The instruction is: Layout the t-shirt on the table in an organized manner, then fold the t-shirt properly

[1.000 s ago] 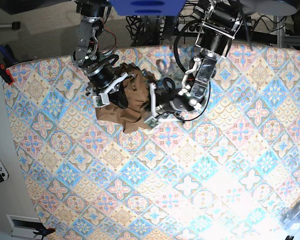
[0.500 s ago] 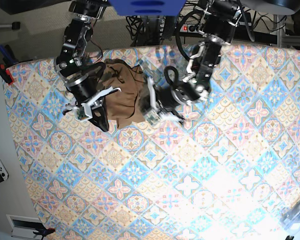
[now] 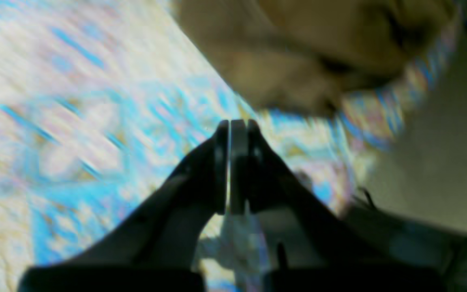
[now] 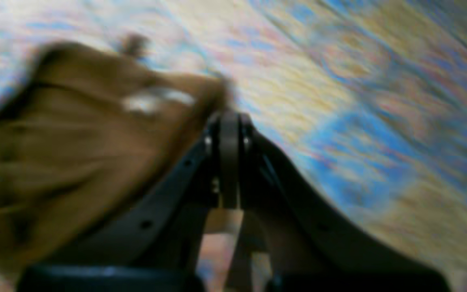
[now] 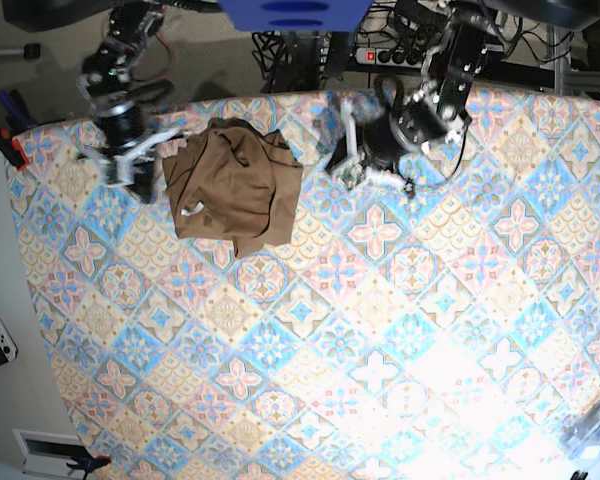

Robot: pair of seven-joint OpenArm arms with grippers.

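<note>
The crumpled t-shirt lies between both end effectors, left and right, each pressed together, empty.

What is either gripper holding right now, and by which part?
Nothing. Both the left gripper and right gripper are shut empty, apart from the t-shirt, which lies crumpled on the table.

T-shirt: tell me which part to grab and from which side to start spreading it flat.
Probably grip the t-shirt at its outer edges, one arm per side: right gripper from the white-tag side, left gripper from the opposite edge. It lies bunched between both shut grippers, neither touching it, so pulling apart should open it over the table.
</note>
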